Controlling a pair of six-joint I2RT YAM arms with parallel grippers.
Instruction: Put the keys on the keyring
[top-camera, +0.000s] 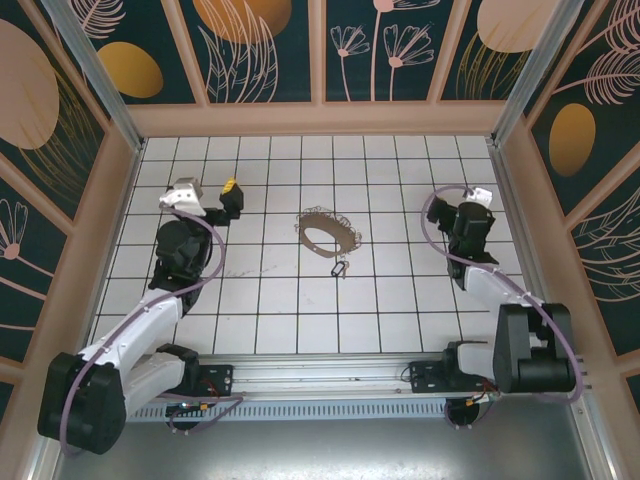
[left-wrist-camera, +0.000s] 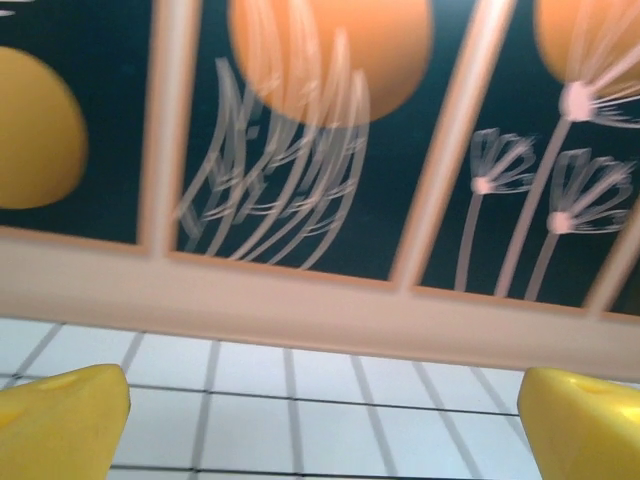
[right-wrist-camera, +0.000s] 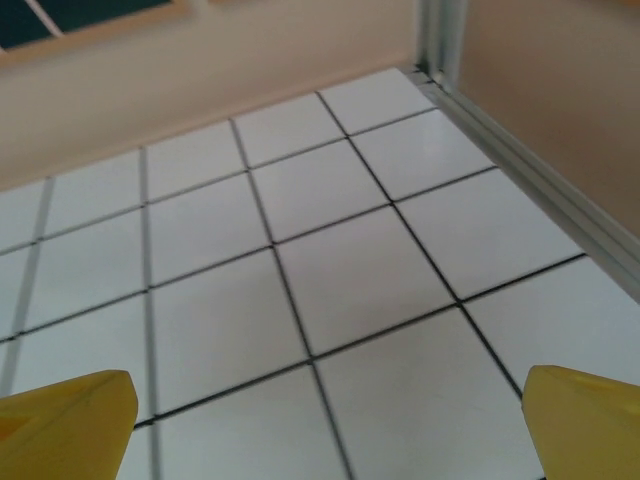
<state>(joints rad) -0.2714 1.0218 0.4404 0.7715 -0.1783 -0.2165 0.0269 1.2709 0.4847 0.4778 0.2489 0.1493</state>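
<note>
One broad brown oval band with a curly edge lies flat near the middle of the white tiled table (top-camera: 270, 320). One small dark keyring (top-camera: 340, 270) lies just beside it on the near side. Of the two arms, the left arm (top-camera: 150, 320) is folded up over the table's left part, well apart from both things, with the left pincer (left-wrist-camera: 322, 425) roughly level, facing the back wall (left-wrist-camera: 300, 310) and spread wide with nothing between its yellow fingers (left-wrist-camera: 60, 420). The right arm (top-camera: 500, 290) reaches along the right side, with the right pincer (right-wrist-camera: 325, 420) tilted down at the tiles near the far right corner, likewise wide and holding nothing.
</note>
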